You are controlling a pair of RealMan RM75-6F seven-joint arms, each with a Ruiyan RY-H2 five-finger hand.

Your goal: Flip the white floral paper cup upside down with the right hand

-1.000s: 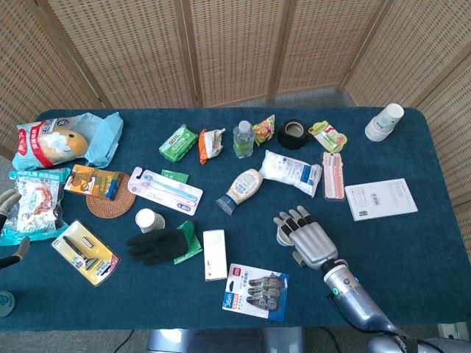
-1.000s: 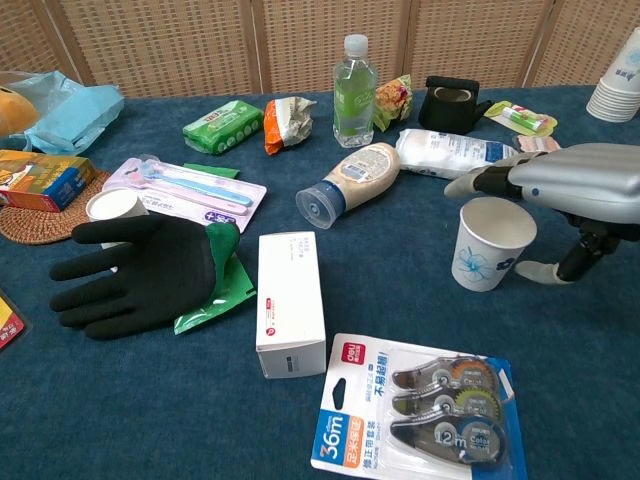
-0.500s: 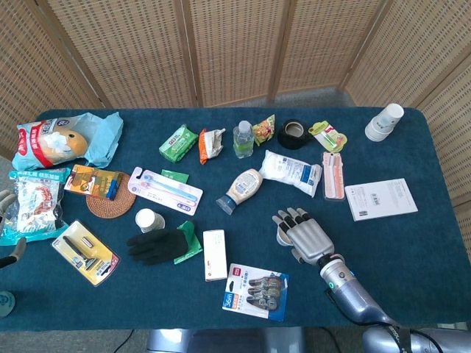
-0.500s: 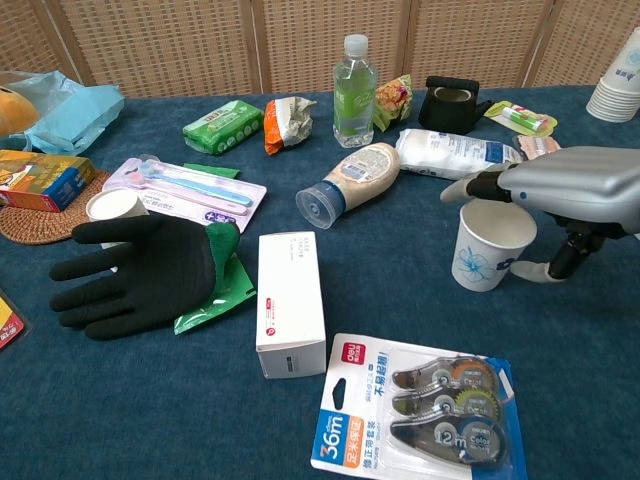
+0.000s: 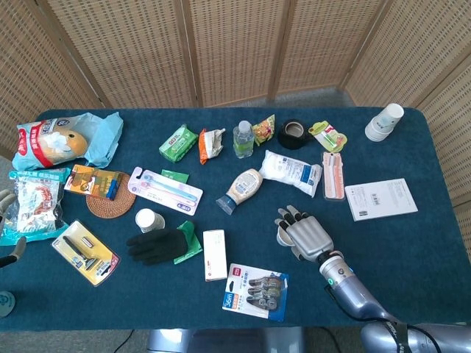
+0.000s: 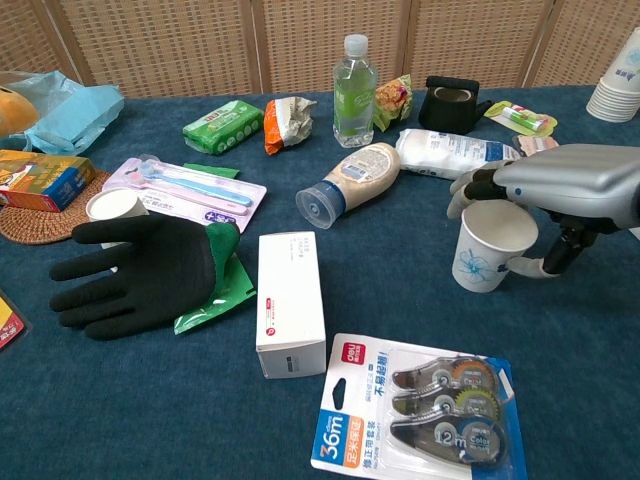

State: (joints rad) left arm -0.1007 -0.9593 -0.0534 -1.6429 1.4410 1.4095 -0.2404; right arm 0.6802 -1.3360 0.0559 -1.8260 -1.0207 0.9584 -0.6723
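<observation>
The right hand (image 6: 560, 185) hovers over the upright white floral paper cup (image 6: 490, 250) on the table (image 6: 400, 300), fingers (image 6: 470, 190) draped past its far rim, thumb beside its wall, not yet gripping.

silver-grey metal right hand (image 5: 303, 234) with pale grey fingertips (image 6: 478, 182)
</observation>
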